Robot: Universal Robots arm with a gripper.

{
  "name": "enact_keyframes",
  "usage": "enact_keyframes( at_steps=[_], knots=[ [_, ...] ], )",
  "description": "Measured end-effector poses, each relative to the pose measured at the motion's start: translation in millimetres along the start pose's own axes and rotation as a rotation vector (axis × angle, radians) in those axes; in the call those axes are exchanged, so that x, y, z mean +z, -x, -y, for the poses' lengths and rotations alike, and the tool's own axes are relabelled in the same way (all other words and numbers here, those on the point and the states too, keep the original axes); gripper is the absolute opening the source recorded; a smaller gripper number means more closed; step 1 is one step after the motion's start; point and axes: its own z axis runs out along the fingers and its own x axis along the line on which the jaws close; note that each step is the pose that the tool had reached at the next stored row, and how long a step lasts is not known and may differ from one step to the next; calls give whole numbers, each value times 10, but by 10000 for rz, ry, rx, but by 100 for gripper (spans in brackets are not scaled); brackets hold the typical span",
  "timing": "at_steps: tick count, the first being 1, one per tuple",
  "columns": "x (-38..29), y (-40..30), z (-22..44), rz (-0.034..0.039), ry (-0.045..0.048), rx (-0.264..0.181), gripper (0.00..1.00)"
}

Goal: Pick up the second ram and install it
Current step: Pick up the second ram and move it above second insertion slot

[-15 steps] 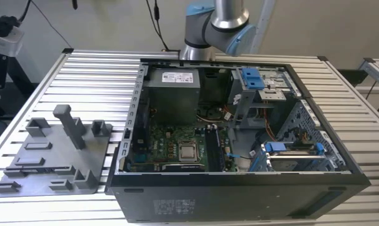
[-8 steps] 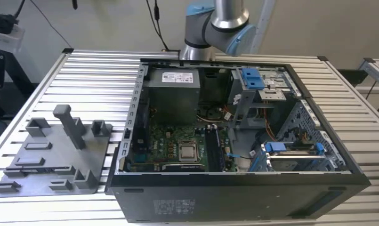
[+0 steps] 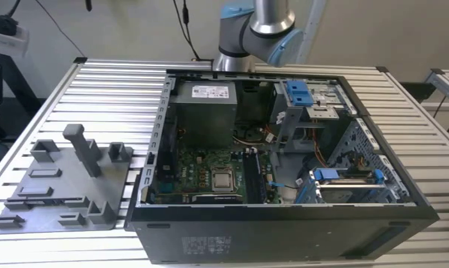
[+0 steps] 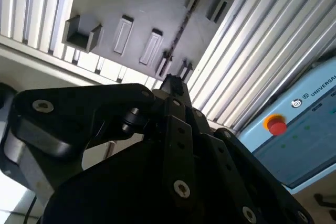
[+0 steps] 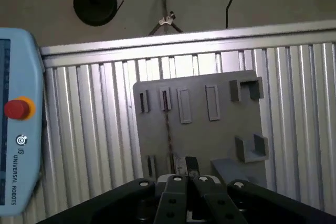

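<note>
The second ram point(image 5: 168, 124) is a thin dark strip standing on edge in the slots of the grey holder plate point(image 5: 220, 129). In the second wrist view the ram point(image 4: 182, 27) runs as a narrow dark line across the same plate point(image 4: 142, 3). My gripper point(image 5: 187, 167) hangs well above the plate, roughly over the near end of the strip and apart from it. Its black body takes up the lower part of both wrist views, with the tip point(image 4: 172, 85) towards the plate. The holder plate point(image 3: 61, 190) lies at the exterior view's left of the open computer case.
The open computer case point(image 3: 284, 223) sits mid-table, its motherboard point(image 3: 209, 167) and long black slots point(image 3: 252, 176) exposed. The arm's base joint point(image 3: 254, 28) rises behind it. A light blue pendant with a red button point(image 5: 17, 108) lies beside the ribbed table.
</note>
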Motion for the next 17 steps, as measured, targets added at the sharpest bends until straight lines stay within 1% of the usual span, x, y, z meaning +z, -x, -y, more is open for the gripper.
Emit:
enact_keyframes(
  at_steps=[3,6,10,17],
  knots=[
    [4,0,-1,-9,-28,-373,11],
    [6,-1,-6,-17,-39,-637,11],
    [8,-1,-7,-23,-38,-752,11],
    [9,-1,-7,-23,-38,-769,11]
  ],
)
